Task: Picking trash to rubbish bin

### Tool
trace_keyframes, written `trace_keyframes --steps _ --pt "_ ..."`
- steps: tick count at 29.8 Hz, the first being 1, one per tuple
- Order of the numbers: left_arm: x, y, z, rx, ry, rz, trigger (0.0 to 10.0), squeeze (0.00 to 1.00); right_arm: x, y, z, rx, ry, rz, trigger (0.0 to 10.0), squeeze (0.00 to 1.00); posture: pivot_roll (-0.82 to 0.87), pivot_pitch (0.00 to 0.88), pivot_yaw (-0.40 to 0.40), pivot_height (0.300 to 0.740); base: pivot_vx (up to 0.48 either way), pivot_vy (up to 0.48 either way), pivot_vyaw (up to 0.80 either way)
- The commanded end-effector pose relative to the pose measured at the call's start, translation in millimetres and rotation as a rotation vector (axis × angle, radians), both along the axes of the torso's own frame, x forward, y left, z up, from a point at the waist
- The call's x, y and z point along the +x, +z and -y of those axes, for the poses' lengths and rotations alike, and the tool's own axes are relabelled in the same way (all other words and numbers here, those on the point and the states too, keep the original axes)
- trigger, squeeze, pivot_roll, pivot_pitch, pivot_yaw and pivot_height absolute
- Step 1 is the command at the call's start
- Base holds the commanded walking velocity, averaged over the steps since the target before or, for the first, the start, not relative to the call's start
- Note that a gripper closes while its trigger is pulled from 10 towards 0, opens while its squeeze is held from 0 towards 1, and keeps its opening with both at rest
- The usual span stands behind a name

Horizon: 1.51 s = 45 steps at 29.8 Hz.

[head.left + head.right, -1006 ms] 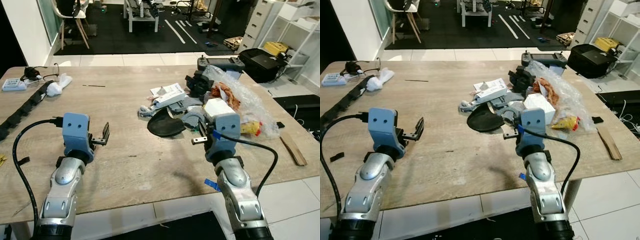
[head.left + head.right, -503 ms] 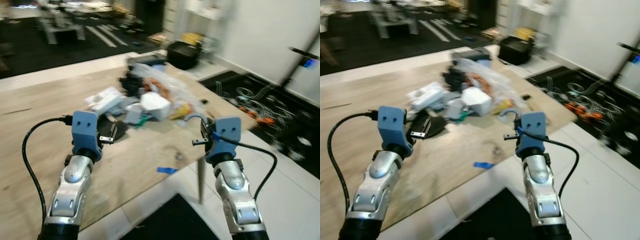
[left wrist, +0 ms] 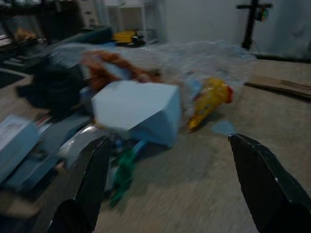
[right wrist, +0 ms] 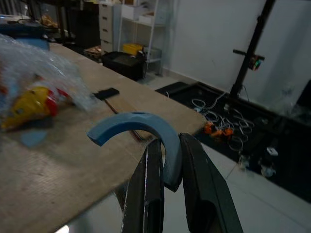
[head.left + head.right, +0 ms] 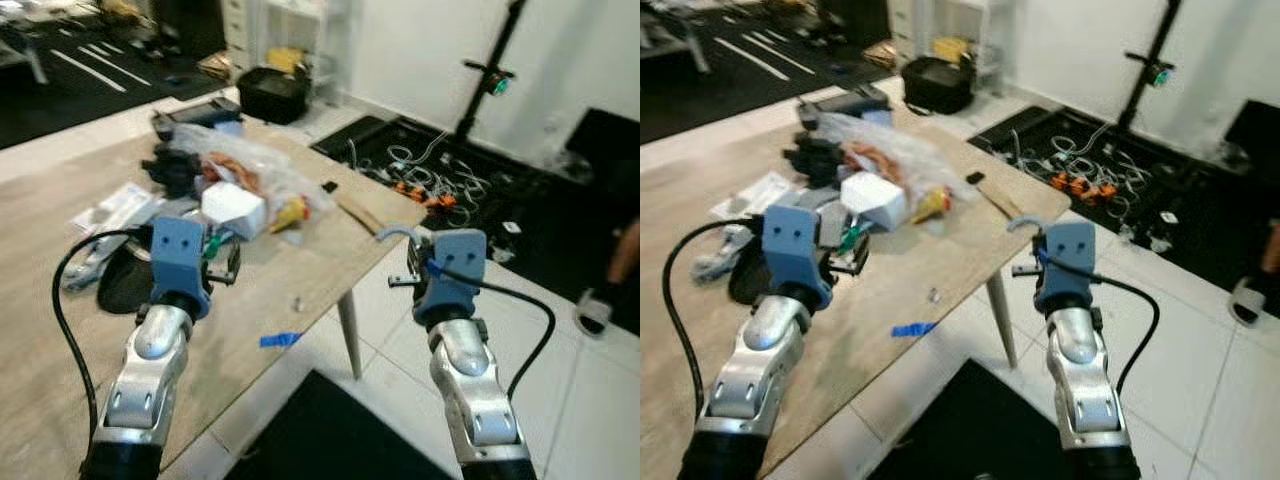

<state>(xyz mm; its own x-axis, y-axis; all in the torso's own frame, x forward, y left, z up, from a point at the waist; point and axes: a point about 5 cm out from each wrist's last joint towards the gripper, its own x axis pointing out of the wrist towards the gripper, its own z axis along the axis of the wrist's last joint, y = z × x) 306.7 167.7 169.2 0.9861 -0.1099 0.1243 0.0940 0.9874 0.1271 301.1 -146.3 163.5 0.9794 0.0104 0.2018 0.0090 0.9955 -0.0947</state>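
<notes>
My right gripper [image 4: 167,182] is clamped on a curved blue plastic piece [image 4: 138,131] — a half-ring sort of thing — pinched near one end, so most of the arc sticks out past my fingertips. In the head view it sits out past the corner of the wooden table [image 5: 310,265], above the white tiled floor [image 5: 400,350], so that bit of trash is off the table and with me.

My left gripper [image 3: 170,189] is spread wide with nothing in it, hovering over the table and aimed at the rest of the trash pile [image 5: 215,195]: a white box [image 3: 138,109], a crinkly clear bag [image 3: 204,63], a yellow wrapper [image 3: 210,99] and some dark bits I can't really identify.

I don't see a rubbish bin yet. Off the right side of the table there's a tangle of cables [image 5: 430,175] on a dark mat and a black stand [image 5: 490,75], plus a person's foot [image 5: 600,305] at the far right edge.

So the step I'd call this is carrying the piece to the bin. To do it well, I'd say: keep the pinch firm, since I only hold one tip and the long arc could twist or slip if I swing it around. I'd carry it level, steer clear of the cables and the person, and only let go once the piece is properly over the bin's opening — not before.
</notes>
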Motion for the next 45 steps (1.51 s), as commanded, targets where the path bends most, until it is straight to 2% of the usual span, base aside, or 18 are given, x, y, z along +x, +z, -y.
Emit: trace_keyframes --steps 1,3,6,26,31,35,40,45 --pt "-0.2 1 2.7 0.009 -0.020 0.006 10.0 0.00 -1.3 -3 4.6 -0.001 -0.008 -0.014 10.0 0.00 -0.06 0.067 -0.013 0.740 0.000 0.000 -0.80" --pt "-0.7 1 1.8 0.012 -0.018 0.007 10.0 0.00 -1.9 -5 4.4 -0.008 -0.004 -0.022 10.0 0.00 -0.06 0.068 -0.010 0.740 0.000 0.000 -0.80" --pt "-1.0 -1 4.7 0.074 -0.056 0.005 10.0 0.00 -4.2 -14 7.9 0.053 -0.036 -0.050 10.0 0.00 -0.05 0.067 -0.001 0.740 0.000 0.000 -0.80" --pt "-1.9 -3 0.5 -0.004 -0.026 -0.026 10.0 0.00 -8.1 -20 6.8 0.036 -0.037 -0.062 10.0 0.00 -0.06 0.085 0.017 0.740 0.000 0.000 -0.80" --pt "-1.4 -3 2.1 -0.008 -0.022 -0.024 10.0 0.00 -6.2 -20 7.2 0.029 -0.035 -0.061 10.0 0.00 -0.06 0.088 0.012 0.740 0.000 0.000 -0.80" --pt "-1.7 -3 2.6 0.035 -0.036 -0.007 10.0 0.00 -5.4 -19 7.5 0.030 -0.039 -0.060 10.0 0.00 -0.05 0.093 0.011 0.740 0.000 0.000 -0.80" --pt "-0.4 -5 -0.8 -0.009 -0.006 -0.042 10.0 0.00 -5.8 -22 4.2 0.027 -0.027 -0.066 10.0 0.00 -0.05 0.091 0.014 0.740 0.000 0.000 -0.80" --pt "0.0 -4 2.6 0.007 -0.023 -0.037 10.0 0.00 -5.9 -23 3.2 0.029 -0.021 -0.070 10.0 0.00 -0.05 0.087 0.015 0.740 0.000 0.000 -0.80"
